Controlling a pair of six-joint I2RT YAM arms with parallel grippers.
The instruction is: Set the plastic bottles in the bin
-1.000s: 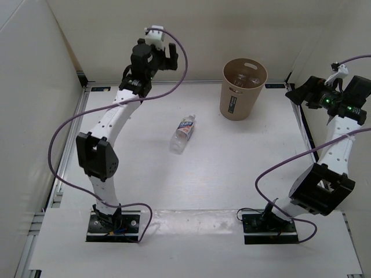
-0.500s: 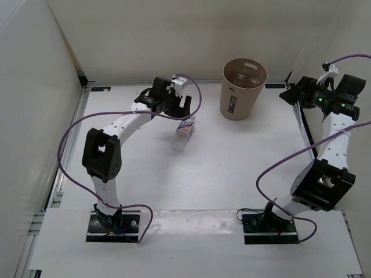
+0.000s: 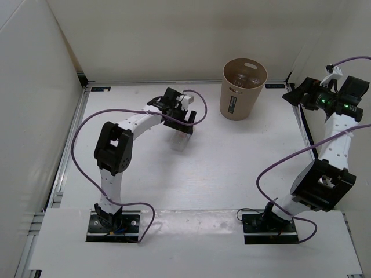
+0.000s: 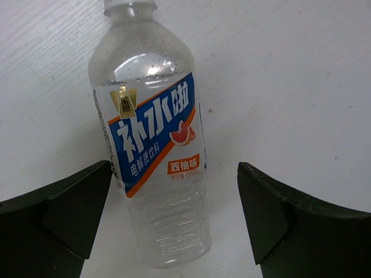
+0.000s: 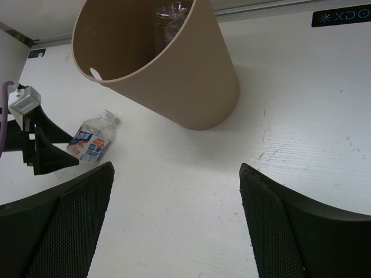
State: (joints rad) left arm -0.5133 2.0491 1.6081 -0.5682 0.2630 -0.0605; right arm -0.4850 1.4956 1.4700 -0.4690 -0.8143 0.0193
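Between the wide-spread fingers of your left gripper (image 4: 174, 179) lies the blue-labelled clear bottle (image 4: 152, 136), flat on the white table (image 4: 290, 69). Its long axis runs away from the wrist, cap at the far end, so the jaws stand crosswise to its lower body. It sits closer to the finger at the left of the wrist view. Your right gripper (image 5: 174, 191), equally wide and empty, hangs by the tan bin (image 3: 235, 101), well apart from the bottle. The left arm is judged the nearer.

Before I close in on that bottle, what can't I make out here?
- Bin contents: too small and glary to count from above; its wall hides most in the right wrist view.
- Bottle: left claw covers its upper half from above; cap cut off in the left wrist view.
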